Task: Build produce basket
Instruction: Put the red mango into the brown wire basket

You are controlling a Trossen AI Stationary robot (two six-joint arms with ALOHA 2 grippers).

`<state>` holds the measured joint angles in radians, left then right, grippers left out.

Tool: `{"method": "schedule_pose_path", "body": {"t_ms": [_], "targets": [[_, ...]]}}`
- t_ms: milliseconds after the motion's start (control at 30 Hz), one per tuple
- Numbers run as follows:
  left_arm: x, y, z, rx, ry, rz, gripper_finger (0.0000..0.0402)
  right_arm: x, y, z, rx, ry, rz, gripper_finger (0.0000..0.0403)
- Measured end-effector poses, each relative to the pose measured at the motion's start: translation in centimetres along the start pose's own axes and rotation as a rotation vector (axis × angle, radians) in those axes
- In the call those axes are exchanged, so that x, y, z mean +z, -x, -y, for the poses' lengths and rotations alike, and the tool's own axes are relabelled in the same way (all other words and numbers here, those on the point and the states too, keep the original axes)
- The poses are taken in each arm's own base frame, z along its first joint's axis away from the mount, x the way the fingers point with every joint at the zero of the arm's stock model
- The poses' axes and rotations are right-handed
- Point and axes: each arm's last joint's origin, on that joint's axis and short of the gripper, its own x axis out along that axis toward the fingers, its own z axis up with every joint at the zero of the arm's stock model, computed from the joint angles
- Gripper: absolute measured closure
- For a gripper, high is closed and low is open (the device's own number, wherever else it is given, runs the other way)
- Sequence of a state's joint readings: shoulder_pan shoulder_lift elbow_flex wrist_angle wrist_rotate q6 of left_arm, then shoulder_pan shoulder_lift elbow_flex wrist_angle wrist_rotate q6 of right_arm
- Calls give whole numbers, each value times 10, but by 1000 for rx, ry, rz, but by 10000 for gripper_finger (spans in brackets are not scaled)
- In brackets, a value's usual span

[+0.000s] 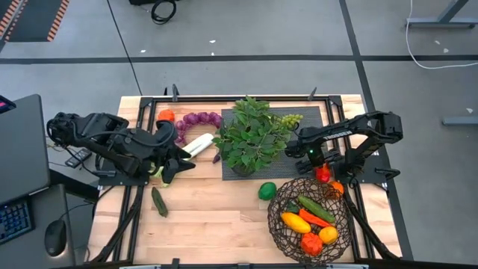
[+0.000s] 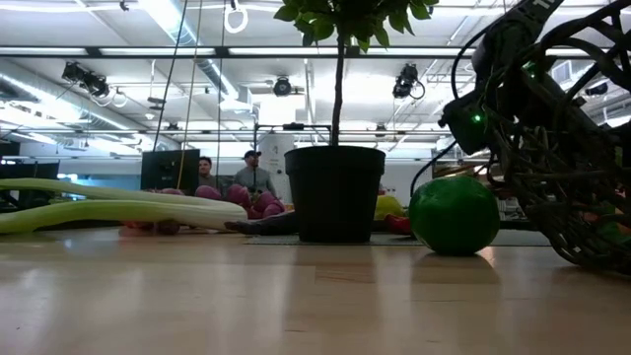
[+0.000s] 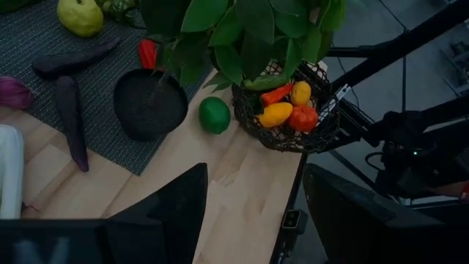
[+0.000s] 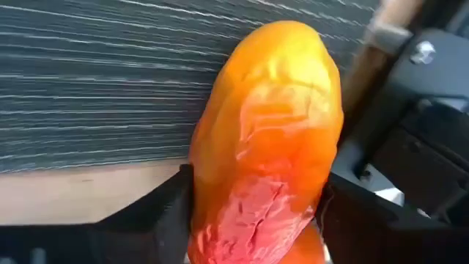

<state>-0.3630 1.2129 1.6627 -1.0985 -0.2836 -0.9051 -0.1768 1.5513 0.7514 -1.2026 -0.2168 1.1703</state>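
The wire basket (image 1: 278, 224) stands at the table's near right and holds a lemon (image 1: 295, 222), a cucumber (image 1: 316, 209) and other produce. My right gripper (image 1: 322, 170) is just behind it, at the black mat's (image 1: 299, 161) near right corner, shut on an orange-red toy fruit (image 4: 271, 132). My left gripper (image 3: 253, 220) hovers open over the table's left, near the leek (image 1: 199, 143), with nothing between its fingers. A lime (image 1: 267, 190) and a second cucumber (image 1: 159, 202) lie on the wood. My right gripper pinches the orange-red fruit between its two fingers, one on each flank (image 4: 201, 187) of its lower half. The fingers slant steeply down from above. The fruit stands on end over the mat's edge; whether it rests there or hangs clear, I cannot tell.
A leafy potted plant (image 1: 250, 134) stands mid-table on the mat. Purple grapes (image 1: 198, 119), an orange tomato (image 1: 166, 116) and green grapes (image 1: 291, 119) lie along the far side. Bare wood lies between the cucumber and the basket. People sit in the room beyond (image 2: 227, 177).
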Motion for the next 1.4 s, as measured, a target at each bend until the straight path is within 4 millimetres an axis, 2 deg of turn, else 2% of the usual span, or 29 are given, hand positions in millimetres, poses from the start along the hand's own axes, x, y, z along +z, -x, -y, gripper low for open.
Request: {"method": "schedule_pose_path", "body": {"t_ms": [133,267,467,600,700,833,1033,1233,1400], "targets": [[0,0,0,-1,0,-1,170,0,9,-2,-1,59,23,162],[0,0,0,-1,0,0,170,-1,28,-3,-10,148,39,162],[1,-2,0,10,4,5,170,-16,87,-1,54,236,130,162],[2,-4,0,26,10,15,170,-36,128,6,160,230,185,161],[2,-6,0,36,11,21,170,-53,146,9,252,242,181,161],[2,-9,1,54,27,34,170,-75,153,9,333,304,62,161],[2,-14,2,70,25,34,170,-106,145,4,335,374,-89,160],[2,-15,2,71,19,33,170,-131,137,-1,305,377,-92,157],[2,-15,2,72,12,32,170,-144,132,-4,307,374,-49,133]]}}
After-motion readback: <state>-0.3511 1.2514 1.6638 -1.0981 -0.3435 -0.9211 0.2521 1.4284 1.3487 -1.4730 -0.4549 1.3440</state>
